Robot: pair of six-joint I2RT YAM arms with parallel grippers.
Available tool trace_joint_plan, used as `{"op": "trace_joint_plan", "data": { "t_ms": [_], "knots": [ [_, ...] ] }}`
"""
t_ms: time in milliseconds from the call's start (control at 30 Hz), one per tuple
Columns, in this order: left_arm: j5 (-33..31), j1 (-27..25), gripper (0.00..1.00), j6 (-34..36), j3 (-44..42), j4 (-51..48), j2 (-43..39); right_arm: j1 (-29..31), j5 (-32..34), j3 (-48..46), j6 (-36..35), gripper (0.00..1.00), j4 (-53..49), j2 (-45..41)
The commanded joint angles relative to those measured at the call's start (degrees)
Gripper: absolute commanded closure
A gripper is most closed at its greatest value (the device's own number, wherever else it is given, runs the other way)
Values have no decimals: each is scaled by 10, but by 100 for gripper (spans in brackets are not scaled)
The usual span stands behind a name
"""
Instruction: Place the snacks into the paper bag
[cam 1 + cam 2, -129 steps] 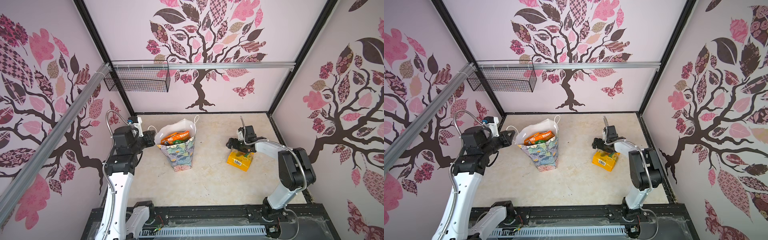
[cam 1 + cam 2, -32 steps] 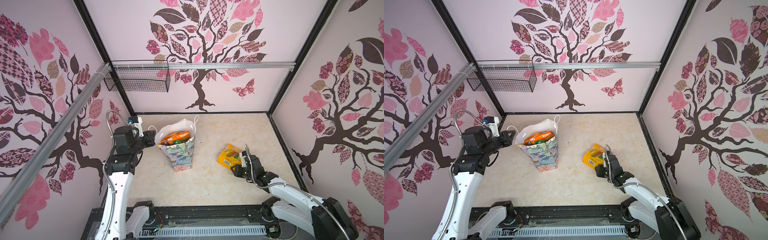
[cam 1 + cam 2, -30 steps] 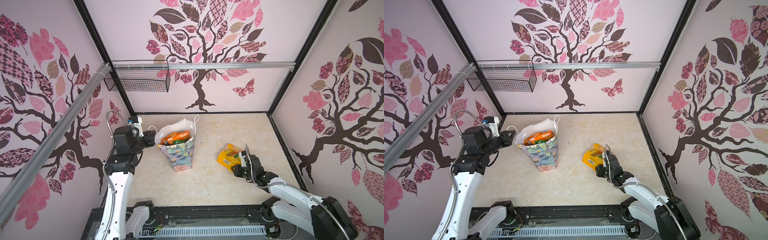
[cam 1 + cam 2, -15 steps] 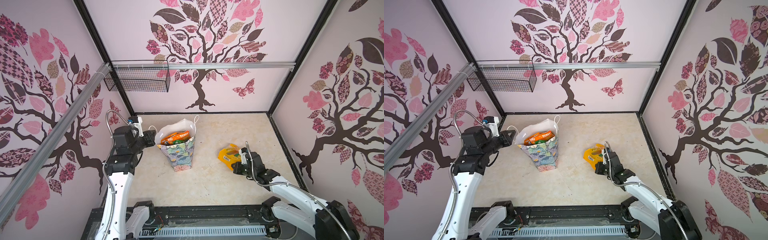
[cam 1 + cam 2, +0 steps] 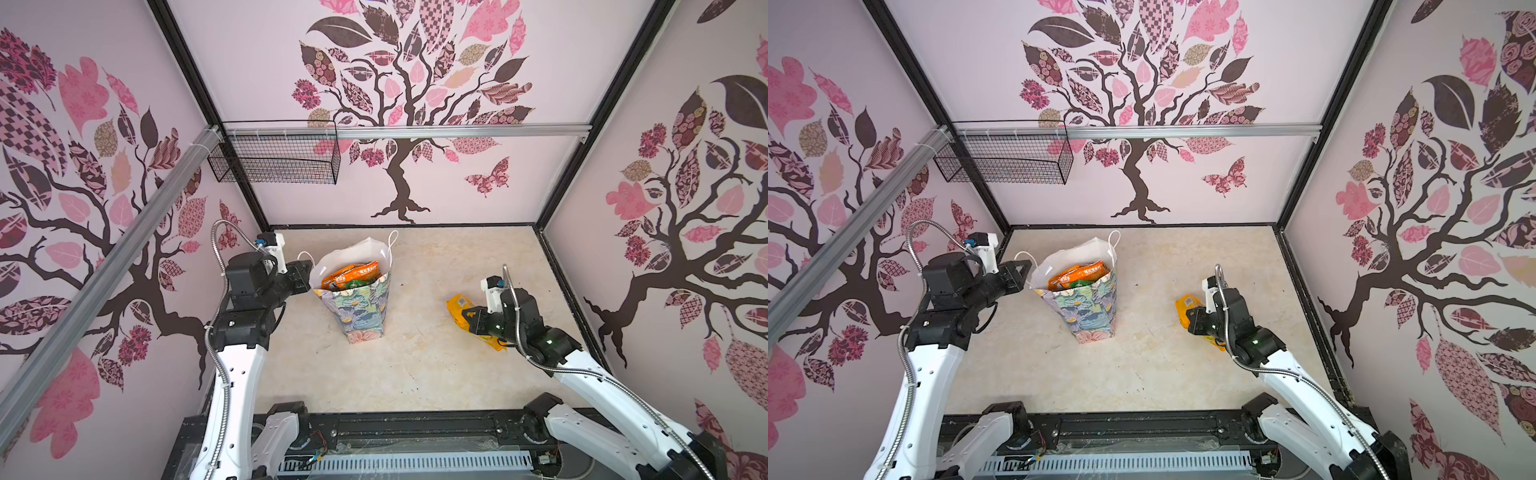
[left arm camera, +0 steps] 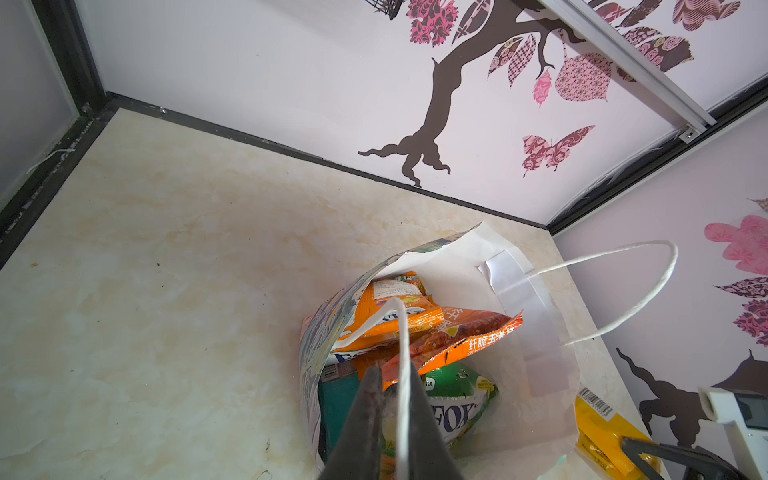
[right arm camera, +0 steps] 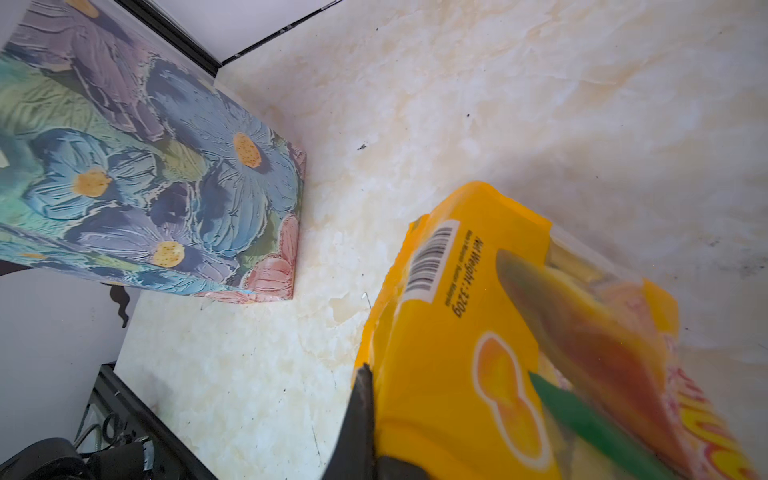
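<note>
The left gripper (image 5: pixel 306 272) sits pinched closed on a raised, bent arm, while the right gripper (image 5: pixel 468 316) clamps tight, arm stretched low.

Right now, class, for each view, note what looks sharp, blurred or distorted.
Right wrist view: the yellow packet smears into blur near the lens, though its barcode reads sharp. Left wrist view: the left fingers are soft, the paper bag crisp. Both top views: evenly lit, sharp, frame posts splayed.

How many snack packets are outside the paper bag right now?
1: the yellow packet, gripped in the right tool, right of the paper bag. Other packets seen are inside the bag; one could lie hidden behind it.
</note>
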Motion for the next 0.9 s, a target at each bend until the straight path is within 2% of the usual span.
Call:
{"op": "trace_joint_plan", "data": {
  "t_ms": [0, 400, 633, 867],
  "knots": [
    [3, 3, 87, -1, -12, 12, -6, 8, -3, 39, -9, 100, 6, -20],
    [5, 4, 87, -2, -12, 14, -7, 19, -39, 97, -15, 100, 2, -5],
    [4, 3, 87, -2, -11, 14, -6, 21, -60, 170, -24, 100, 1, 24],
    [3, 4, 87, -2, -13, 16, -5, 40, -62, 284, -49, 100, -28, 67]
  ]
}}
